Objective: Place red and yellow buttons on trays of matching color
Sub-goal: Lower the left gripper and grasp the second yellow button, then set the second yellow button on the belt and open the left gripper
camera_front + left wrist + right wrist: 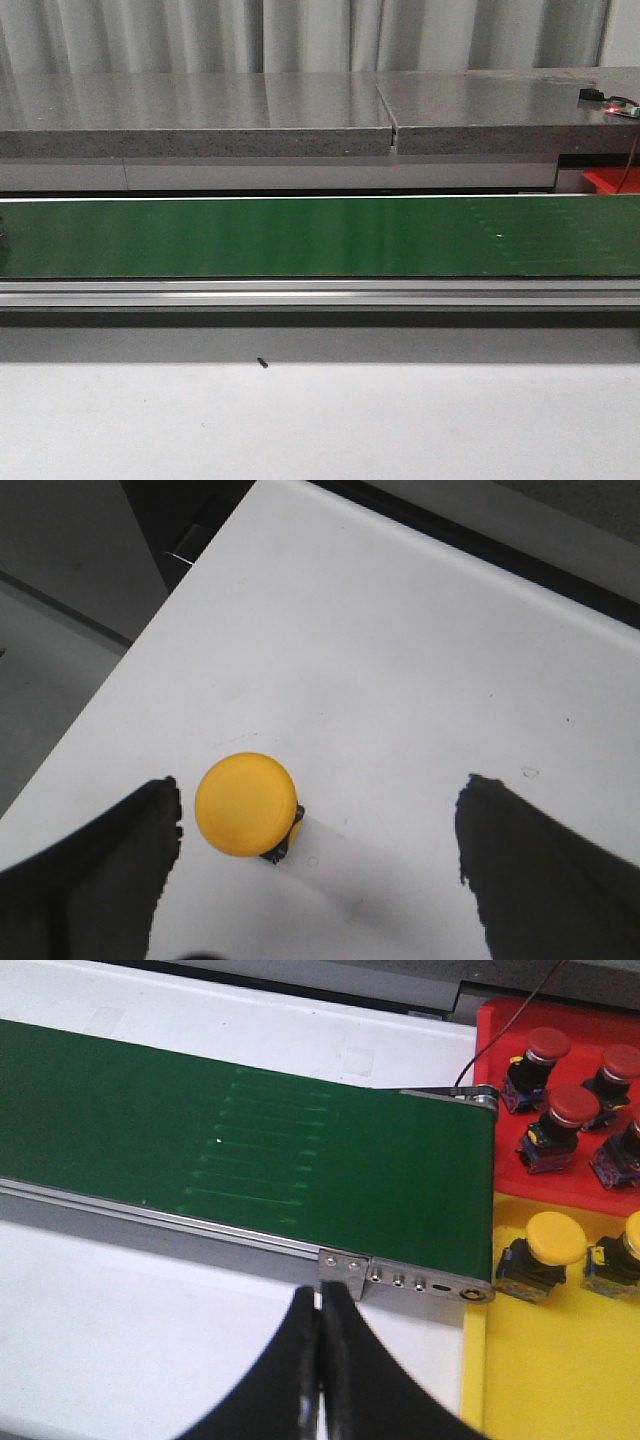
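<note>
In the left wrist view a yellow button [245, 804] stands on the white table, close to one finger of my left gripper [320, 825], which is open wide around it without touching. In the right wrist view my right gripper [320, 1305] is shut with nothing in it, hovering over the white table by the conveyor's end. Beyond it lies a red tray [500, 1035] with several red buttons [570, 1108]. A yellow tray [540, 1370] holds two yellow buttons [553, 1240]. In the front view only a corner of the red tray [610, 180] shows; neither gripper is visible there.
A green conveyor belt [320, 237] with a metal frame [320, 293] runs across the table. A grey stone ledge [200, 120] lies behind it. A small dark speck [262, 363] rests on the white table. A red wire [630, 150] hangs at the right.
</note>
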Robot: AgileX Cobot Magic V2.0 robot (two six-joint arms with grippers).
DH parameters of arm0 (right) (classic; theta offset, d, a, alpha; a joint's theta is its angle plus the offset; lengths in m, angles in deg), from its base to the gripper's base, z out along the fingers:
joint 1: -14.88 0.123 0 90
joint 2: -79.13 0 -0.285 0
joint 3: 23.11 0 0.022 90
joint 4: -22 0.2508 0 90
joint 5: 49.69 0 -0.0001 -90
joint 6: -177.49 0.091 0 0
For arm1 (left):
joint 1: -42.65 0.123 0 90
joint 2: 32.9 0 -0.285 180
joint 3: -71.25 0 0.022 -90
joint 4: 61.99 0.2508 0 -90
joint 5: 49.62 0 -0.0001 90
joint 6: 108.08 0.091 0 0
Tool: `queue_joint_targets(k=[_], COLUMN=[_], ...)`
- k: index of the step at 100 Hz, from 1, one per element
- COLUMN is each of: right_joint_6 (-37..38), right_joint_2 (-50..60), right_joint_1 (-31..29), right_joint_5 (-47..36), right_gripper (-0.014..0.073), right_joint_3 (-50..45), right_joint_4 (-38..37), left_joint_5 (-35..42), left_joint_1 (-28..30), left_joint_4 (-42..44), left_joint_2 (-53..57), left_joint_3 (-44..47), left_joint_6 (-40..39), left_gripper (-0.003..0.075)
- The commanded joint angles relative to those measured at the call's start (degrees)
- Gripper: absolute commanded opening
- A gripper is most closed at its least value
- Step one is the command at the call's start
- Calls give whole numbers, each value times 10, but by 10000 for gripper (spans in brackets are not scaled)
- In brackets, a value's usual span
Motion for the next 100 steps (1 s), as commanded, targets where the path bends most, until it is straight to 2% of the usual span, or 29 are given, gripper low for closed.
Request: queue_joint_targets(k=[1,24,100], right_joint_6=[0,0,0], right_joint_2=[-2,-2,-2], right_joint_1=[-3,-3,-3], right_joint_5=[-37,-37,-37], right_gripper=[-69,-69,-69], right_joint_3=[15,15,15], right_joint_4=[-1,-1,-1], left_joint_5=[25,4,12], left_joint_1=[1,1,2], left_joint_4=[9,20,38], left_joint_2=[13,-27,-65], left_joint_3=[-36,-78,-81], left_joint_6=[0,-1,-3], left_gripper=[552,552,546])
